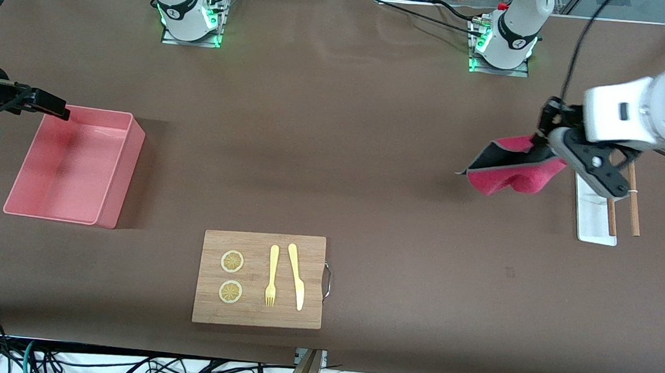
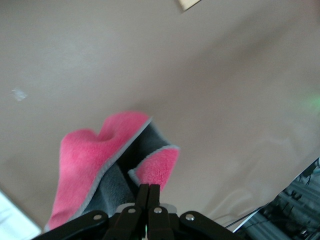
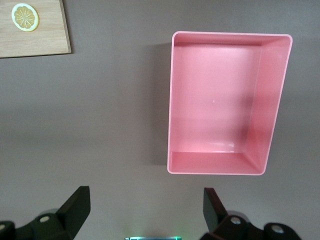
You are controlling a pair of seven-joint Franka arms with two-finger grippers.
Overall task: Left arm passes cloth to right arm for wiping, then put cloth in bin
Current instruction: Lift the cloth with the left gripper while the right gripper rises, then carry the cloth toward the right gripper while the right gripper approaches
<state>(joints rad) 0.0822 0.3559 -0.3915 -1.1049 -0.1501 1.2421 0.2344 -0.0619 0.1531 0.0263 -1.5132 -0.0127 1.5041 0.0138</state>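
A brown table (image 1: 335,151) fills the scene, with the two arm bases along its edge farthest from the front camera and loose cables past its near edge.

Much is cut off. The right arm shows in the front view only as dark hardware at the frame's edge beside the bin (image 1: 76,163), and its fingertips show at the bin's far left corner. The left arm's wrist covers part of the white tray (image 1: 593,222) and of the brown chopsticks (image 1: 634,207) lying along it. In the left wrist view the table is a pale blur.

The left gripper (image 2: 148,192) is clamped fully together on the cloth (image 1: 512,167), pinching an edge of it in the air over the table just beside the tray. The cloth hangs folded from the grip, bright pink outside and dark grey inside, with a pale trim that only the left wrist view shows clearly.

The right gripper (image 3: 145,205) waits with its fingers (image 3: 75,205) spread wide and nothing between them, over the bare table next to the bin. Its wrist view looks straight down into the light pink bin, showing the smooth floor and tall straight walls, which the front view gives only at a slant.

Only the front view takes in the whole wooden cutting board (image 1: 260,279), nearest that camera, carrying two lemon slices (image 1: 232,261), a yellow fork (image 1: 272,276) and a yellow knife (image 1: 297,276). The right wrist view catches only one corner of the board, with a single slice on it.
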